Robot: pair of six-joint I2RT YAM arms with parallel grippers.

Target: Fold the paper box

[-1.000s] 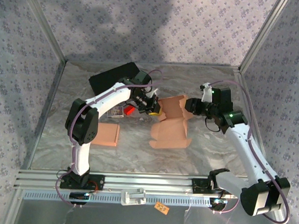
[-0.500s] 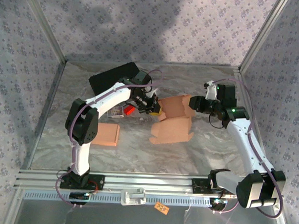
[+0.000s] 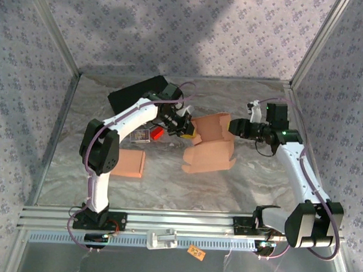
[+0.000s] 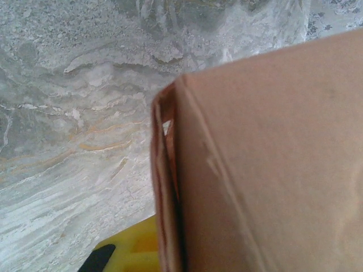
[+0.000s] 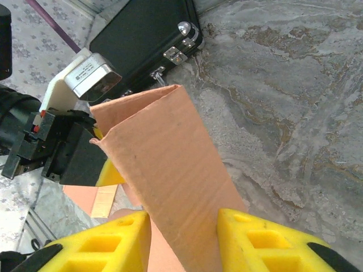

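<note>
Top external view: on the marbled table (image 3: 167, 189) the paper box (image 3: 210, 146) lies mid-table between the two arms. It is only partly formed: a back wall stands raised while the front panels splay flat and nothing is tucked, so I judge that most of the folding is left to do. A black case (image 3: 135, 93) sits behind and a flat cardboard blank (image 3: 130, 162) lies to the left. The left gripper (image 3: 185, 130) is clamped on the box's left edge. The right gripper (image 5: 182, 215) straddles the raised flap with its jaws partway apart, and I cannot tell whether they are pressing on it.
</note>
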